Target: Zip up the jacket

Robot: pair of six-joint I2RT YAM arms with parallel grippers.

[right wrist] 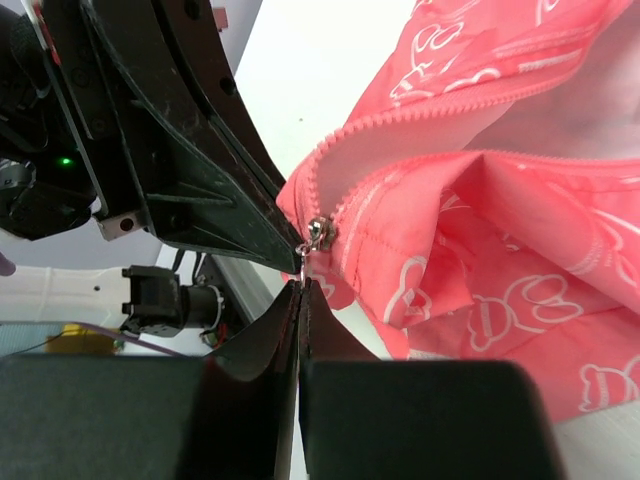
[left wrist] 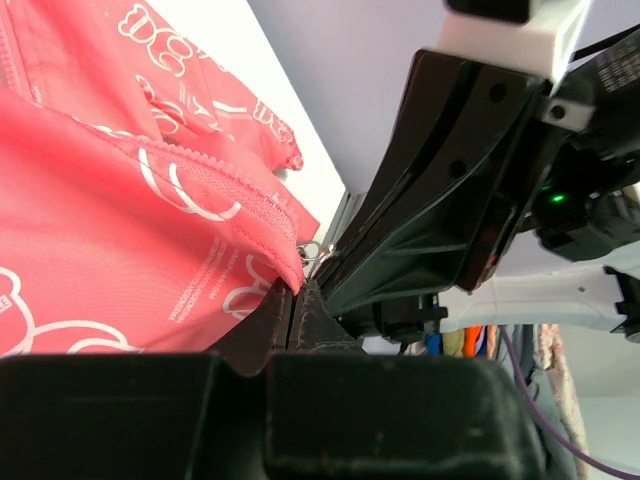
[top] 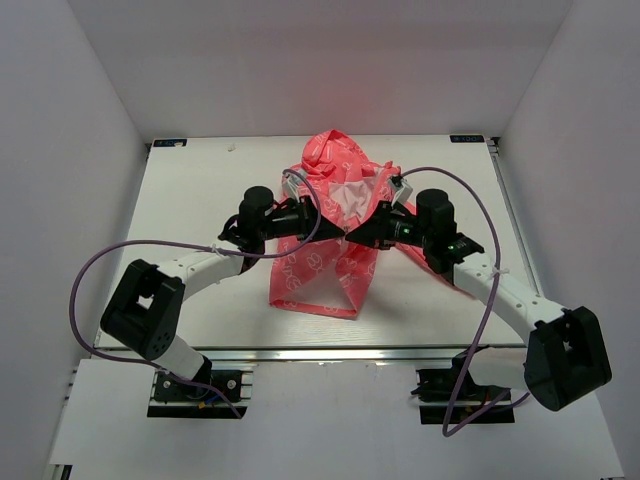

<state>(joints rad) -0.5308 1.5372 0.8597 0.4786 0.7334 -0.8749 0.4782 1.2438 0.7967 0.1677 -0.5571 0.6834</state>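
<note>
Coral-pink jacket [top: 318, 275], white print: lies mid-counter [top: 200, 180], front open above the zipper slider [right wrist: 318, 232].

Step in hand: grips set for zipping.

My left hand [left wrist: 297, 305]: closed, pinching the jacket's edge beside the slider.

My right hand [right wrist: 301, 290]: closed, apparently on the pull tab [right wrist: 306, 265].

Arms: both reach inward, tips almost meeting.

Next, I judge: draw the slider toward the collar, left holding the fabric taut.

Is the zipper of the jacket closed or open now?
Open, at least above the slider: the jacket's two tooth rows part there, showing white lining.
</note>
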